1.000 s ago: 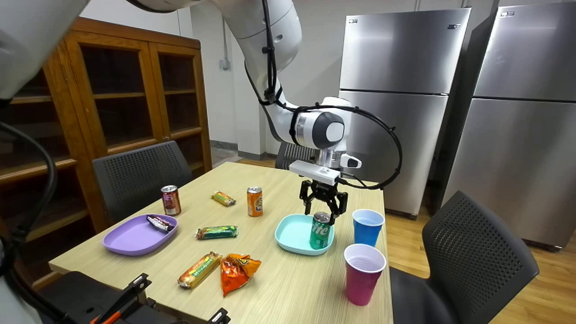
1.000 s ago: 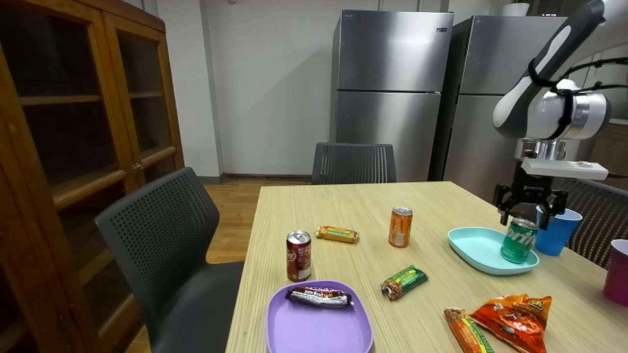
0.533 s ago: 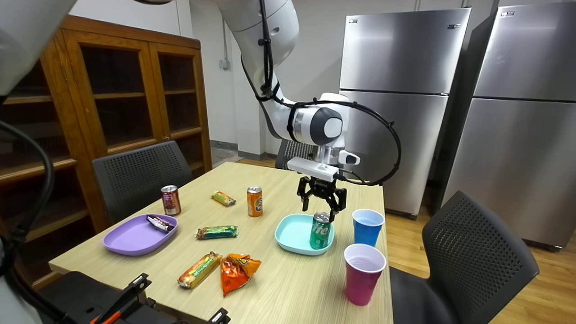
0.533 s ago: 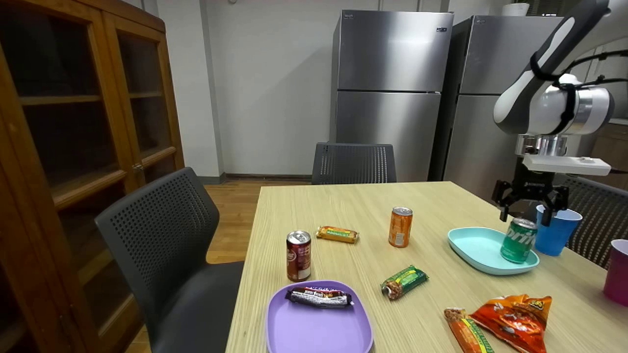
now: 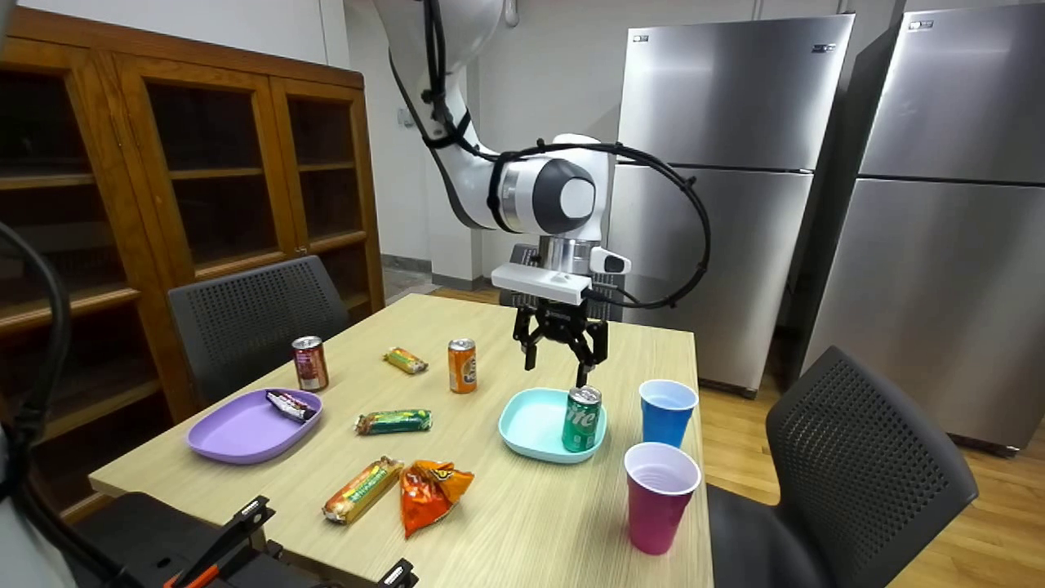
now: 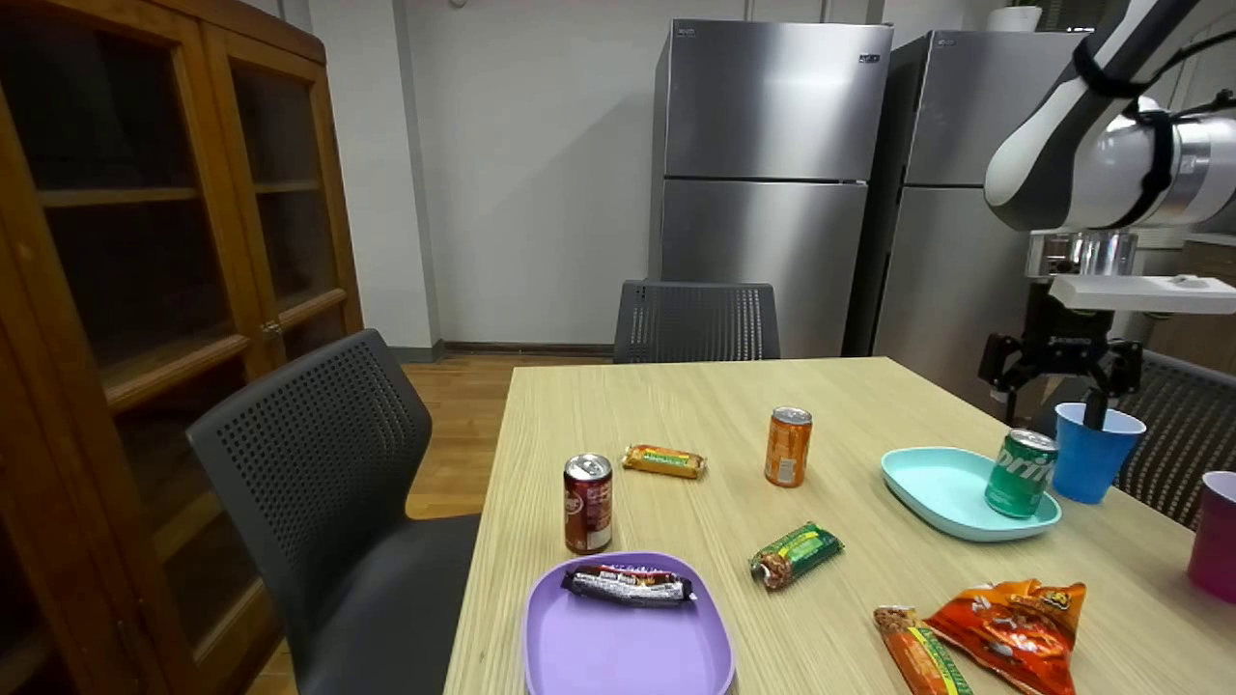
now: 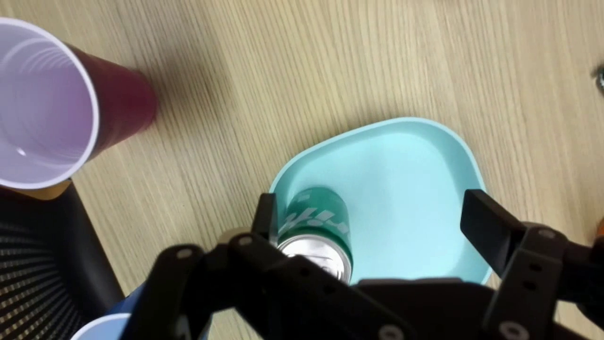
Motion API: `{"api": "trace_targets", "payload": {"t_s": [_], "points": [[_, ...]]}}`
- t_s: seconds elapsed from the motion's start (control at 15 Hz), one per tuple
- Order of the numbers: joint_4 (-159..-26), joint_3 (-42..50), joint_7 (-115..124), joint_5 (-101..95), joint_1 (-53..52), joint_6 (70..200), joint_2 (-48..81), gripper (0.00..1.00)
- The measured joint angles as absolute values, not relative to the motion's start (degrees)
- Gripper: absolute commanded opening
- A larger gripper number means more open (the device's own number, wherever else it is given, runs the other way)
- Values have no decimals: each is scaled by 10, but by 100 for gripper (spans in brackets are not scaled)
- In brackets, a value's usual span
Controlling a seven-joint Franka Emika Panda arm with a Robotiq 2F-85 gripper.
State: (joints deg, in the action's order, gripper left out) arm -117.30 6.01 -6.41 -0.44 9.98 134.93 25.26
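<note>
- The pincer (image 5: 556,370) hangs above the aqua plate (image 5: 526,429), pointing down and released: its fingers (image 7: 490,226) are spread wide, gripping nothing.
- The green can (image 5: 581,420) is the nearest thing to it, standing upright on the aqua plate, close to the rim on the side of the blue cup (image 5: 665,416).
- In an exterior view, the fingertips (image 6: 1095,413) stand apart from the green can's lid.
- In the wrist view, one finger appears just beside the green can, overlapping the aqua plate's rim; the other finger appears across the opposite rim.
- The blue cup stands upright just beside the aqua plate, with the magenta cup (image 5: 660,506) near it, both close to the edge of the tabletop (image 5: 522,531).
- The orange can (image 5: 462,367) stands between the yellow-wrapped bar (image 6: 664,461) and the aqua plate.
- The green-wrapped bar (image 6: 797,555) lies between the aqua plate and the purple plate (image 6: 628,642).
- The dark-wrapped bar (image 6: 630,586) rests in the purple plate; the dark red can (image 6: 588,507) stands upright just beside it.
- The orange bag (image 5: 433,494) lies beside the orange-wrapped bar (image 5: 363,490).
- Dark chairs (image 5: 865,474) stand around the tabletop, and steel refrigerators (image 5: 727,98) and a wooden cabinet (image 5: 276,155) stand farther off.
</note>
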Motion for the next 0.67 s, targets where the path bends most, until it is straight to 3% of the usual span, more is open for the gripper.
{"api": "trace_targets", "payload": {"t_s": [0.67], "points": [[-1204,60,-64,-9,89,1352,229,100]]}}
